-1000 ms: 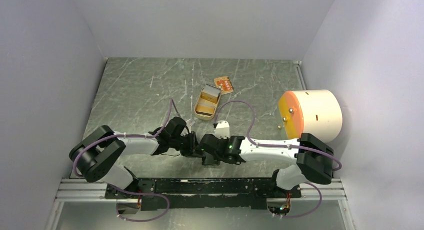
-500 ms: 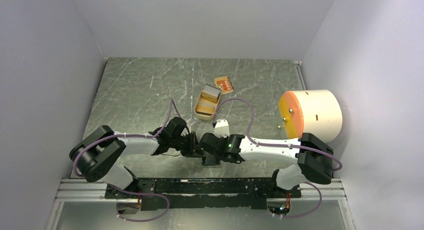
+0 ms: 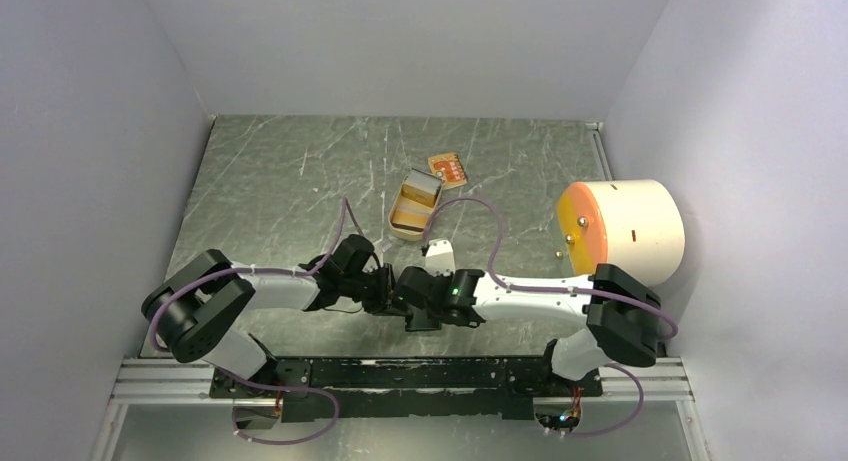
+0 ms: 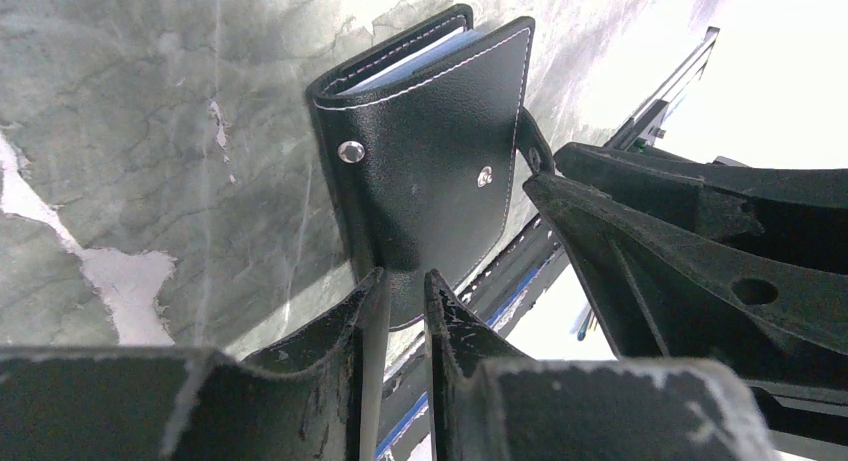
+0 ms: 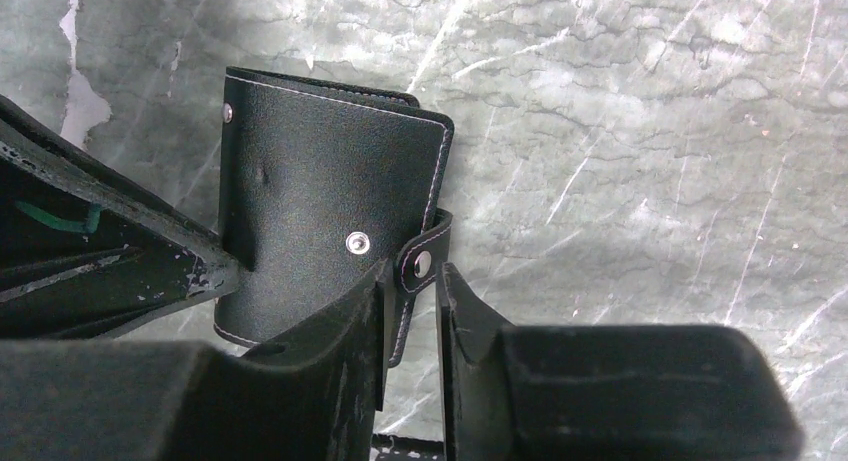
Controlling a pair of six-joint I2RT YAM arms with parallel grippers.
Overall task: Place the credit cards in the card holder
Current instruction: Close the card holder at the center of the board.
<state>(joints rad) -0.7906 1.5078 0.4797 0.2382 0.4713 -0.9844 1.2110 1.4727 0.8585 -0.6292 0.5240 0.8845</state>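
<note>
The black card holder (image 4: 430, 171) is folded, and blue lining shows at its far edge. My left gripper (image 4: 405, 276) is shut on its lower edge and holds it above the table. In the right wrist view the card holder (image 5: 320, 211) has its snap tab (image 5: 425, 261) lying between the tips of my right gripper (image 5: 412, 269). Those jaws stand slightly apart, and I cannot tell whether they press the tab. From above, both grippers (image 3: 385, 284) (image 3: 410, 286) meet near the front and cover the holder. A tan-orange credit card (image 3: 448, 169) lies far back on the table.
A tan-gold oblong tin (image 3: 408, 213) lies open just in front of the orange card, with a pale grey flat piece (image 3: 424, 189) in its far end. A big white cylinder with an orange face (image 3: 625, 231) lies at the right wall. Grey walls close in three sides.
My right wrist has edged slightly left toward the left gripper. The left arm and the things at the back have not moved.
</note>
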